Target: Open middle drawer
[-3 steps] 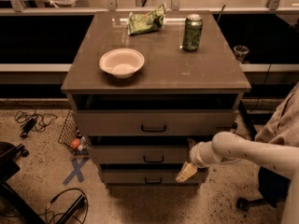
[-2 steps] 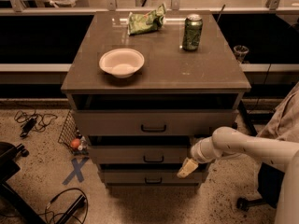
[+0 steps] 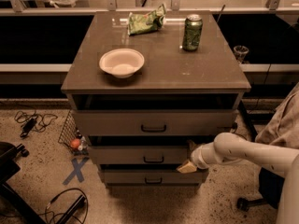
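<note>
The middle drawer (image 3: pixel 140 155) is the second of three grey-brown fronts in the cabinet, with a small dark handle (image 3: pixel 153 160) at its centre. It stands a little forward, with a dark gap above it. My gripper (image 3: pixel 188 162) comes in from the right on a white arm (image 3: pixel 243 150). It sits at the right end of the middle drawer's front, right of the handle. Its tan fingertip (image 3: pixel 187 168) hangs over the drawer's lower edge.
The top drawer (image 3: pixel 154 123) and bottom drawer (image 3: pixel 152 176) flank it. On the cabinet top stand a white bowl (image 3: pixel 121 63), a green can (image 3: pixel 192 32) and a green chip bag (image 3: pixel 145 21). Cables (image 3: pixel 32 122) and a blue floor cross (image 3: pixel 75 170) lie left. A chair base (image 3: pixel 247 202) is right.
The gripper has shifted slightly down along the middle drawer's right end. The drawers look unchanged.
</note>
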You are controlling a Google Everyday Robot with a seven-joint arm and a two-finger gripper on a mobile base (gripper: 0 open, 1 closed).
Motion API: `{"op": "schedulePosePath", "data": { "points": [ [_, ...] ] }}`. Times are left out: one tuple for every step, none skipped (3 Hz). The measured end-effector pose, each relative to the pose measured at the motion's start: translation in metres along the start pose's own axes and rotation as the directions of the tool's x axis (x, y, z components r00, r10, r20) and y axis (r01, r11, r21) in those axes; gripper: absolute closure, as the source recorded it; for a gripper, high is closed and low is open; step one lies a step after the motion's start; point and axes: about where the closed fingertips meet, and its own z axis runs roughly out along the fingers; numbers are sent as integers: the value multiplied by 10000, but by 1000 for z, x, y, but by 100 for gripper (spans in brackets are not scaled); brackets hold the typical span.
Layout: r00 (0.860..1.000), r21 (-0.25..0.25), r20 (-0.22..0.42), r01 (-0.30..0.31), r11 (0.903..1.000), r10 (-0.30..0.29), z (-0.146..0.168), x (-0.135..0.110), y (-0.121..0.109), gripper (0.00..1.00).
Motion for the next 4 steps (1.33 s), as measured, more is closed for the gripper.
{"op": "schedulePosePath", "data": {
  "points": [
    [10000,1,1,-2,10000,2,-5,-3,0,72],
    [10000,1,1,-2,10000,2,-10,-7,-1,95],
    [10000,3,1,-2,10000,2,-12,-8,-1,100],
    [10000,3,1,-2,10000,2,-15,-10,-1,100]
  ]
}}
